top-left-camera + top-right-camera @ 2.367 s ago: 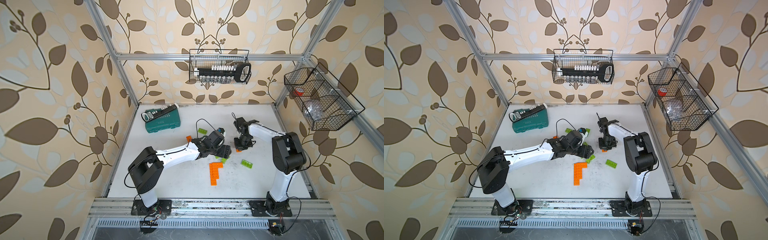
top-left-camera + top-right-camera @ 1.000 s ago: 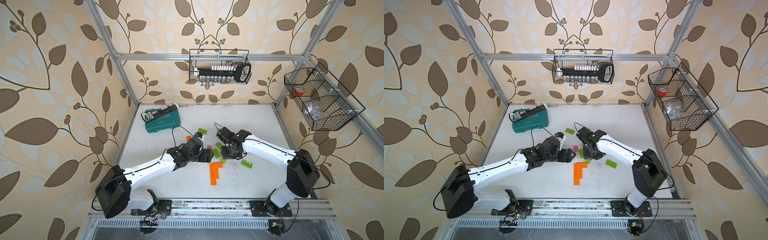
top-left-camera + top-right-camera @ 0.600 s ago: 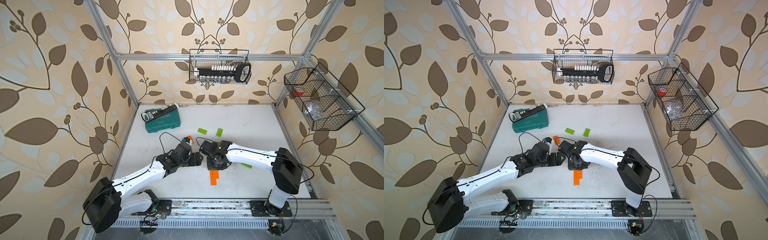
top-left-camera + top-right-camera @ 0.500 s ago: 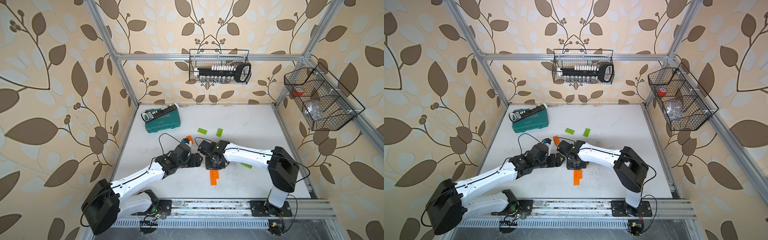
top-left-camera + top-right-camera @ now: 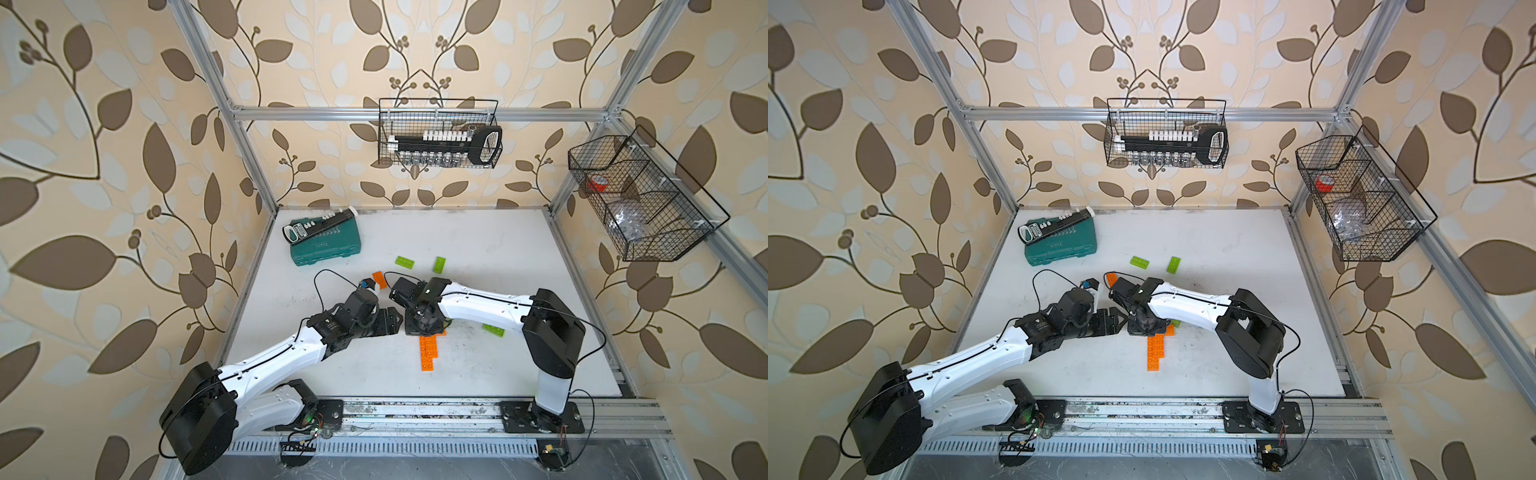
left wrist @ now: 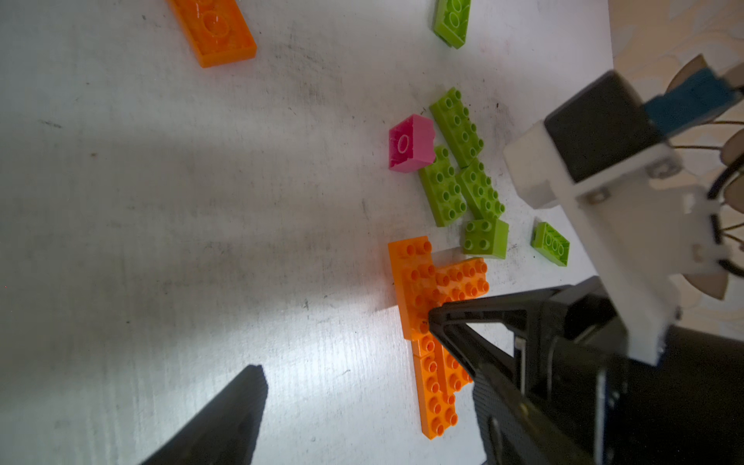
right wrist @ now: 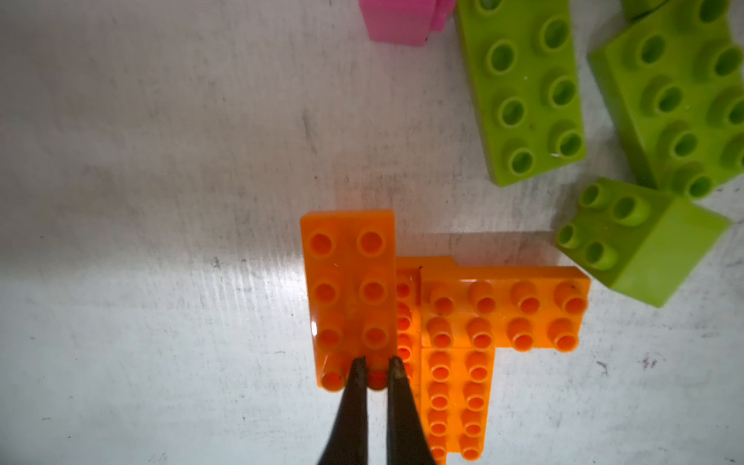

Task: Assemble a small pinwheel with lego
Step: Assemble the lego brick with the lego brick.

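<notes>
Right gripper: fingers closed, pinching end stud of orange plate atop orange stack. Left gripper: fingers open, empty, beside stack on worktop.

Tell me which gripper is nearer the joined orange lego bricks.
Right. The right gripper, closed, rests on the top brick of the orange assembly. The left gripper hangs open just beside it, apparently not touching.

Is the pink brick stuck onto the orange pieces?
No, the pink brick lies beside a green brick, apart from the orange pieces.
</notes>
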Controlling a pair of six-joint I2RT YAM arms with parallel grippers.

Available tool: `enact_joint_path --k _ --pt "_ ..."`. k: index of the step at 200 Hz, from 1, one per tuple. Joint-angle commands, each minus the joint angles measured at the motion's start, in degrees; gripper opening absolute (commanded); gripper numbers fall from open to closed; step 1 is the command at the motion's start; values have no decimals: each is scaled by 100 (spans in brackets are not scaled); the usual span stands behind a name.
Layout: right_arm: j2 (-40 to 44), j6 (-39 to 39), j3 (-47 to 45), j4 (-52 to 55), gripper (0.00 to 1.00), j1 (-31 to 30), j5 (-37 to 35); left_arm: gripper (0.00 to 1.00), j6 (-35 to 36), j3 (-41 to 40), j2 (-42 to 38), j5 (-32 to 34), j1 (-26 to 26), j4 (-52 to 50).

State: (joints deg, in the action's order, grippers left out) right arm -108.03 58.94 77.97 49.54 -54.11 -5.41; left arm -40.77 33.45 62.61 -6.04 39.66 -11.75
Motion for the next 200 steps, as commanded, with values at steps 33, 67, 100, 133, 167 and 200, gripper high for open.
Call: enact_joint_path --k 33,67,100,133,167,200 --pt "-103 48 95 117 4 89 -57 84 -20 20 -47 -82 -54 111" --pt "-104 60 23 90 4 82 -2 84 -21 38 -38 -86 -55 118" --pt "-92 75 -6 151 4 84 -64 84 -34 21 -65 -81 -61 119" --pt "-88 83 -22 192 4 87 -101 83 -28 47 -65 -81 -64 112" --pt "-129 74 -19 195 4 89 -93 83 -24 75 -82 -74 -64 85" --pt "-159 75 -16 249 3 96 -88 83 -26 83 -100 -72 -63 50"
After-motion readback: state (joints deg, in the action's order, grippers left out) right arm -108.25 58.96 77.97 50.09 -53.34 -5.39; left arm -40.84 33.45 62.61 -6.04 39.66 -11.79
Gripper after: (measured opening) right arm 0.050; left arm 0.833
